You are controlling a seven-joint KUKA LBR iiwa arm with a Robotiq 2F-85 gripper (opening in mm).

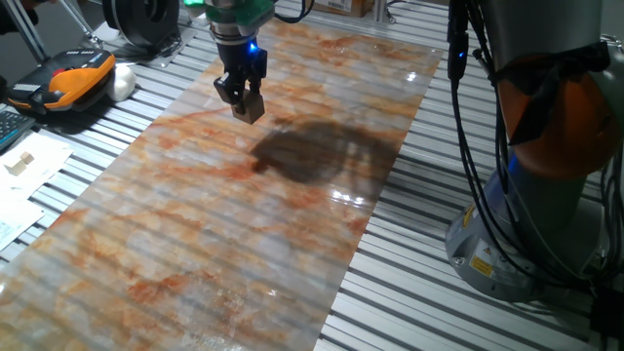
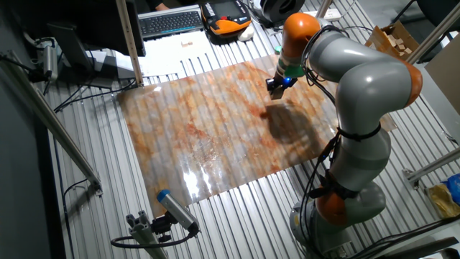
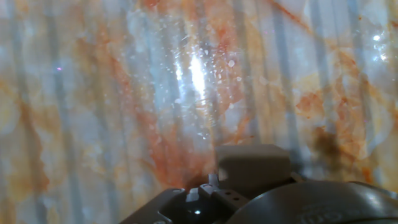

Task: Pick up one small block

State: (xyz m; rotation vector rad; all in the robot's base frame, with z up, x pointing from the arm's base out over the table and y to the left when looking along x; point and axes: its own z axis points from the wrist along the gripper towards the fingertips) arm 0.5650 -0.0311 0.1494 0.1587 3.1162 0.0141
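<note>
My gripper (image 1: 244, 100) hangs over the far left part of the marbled orange-and-white mat (image 1: 224, 224). Its black fingers (image 1: 230, 90) are shut on the small block (image 1: 253, 106), a plain light-tan cube held at the fingertips a little above the mat. In the hand view the small block (image 3: 252, 167) sits just ahead of the gripper body, with the glossy mat (image 3: 124, 93) blurred beyond it. In the other fixed view the gripper (image 2: 277, 88) is near the mat's far right edge; the block is too small to make out there.
An orange-and-black device (image 1: 78, 78) and a white object (image 1: 122, 83) lie left of the mat. Paper with pale cream block pieces (image 1: 19, 161) lies at the left edge. The robot base (image 1: 546, 195) and its cables stand at the right. A keyboard (image 2: 169, 21) lies behind the mat.
</note>
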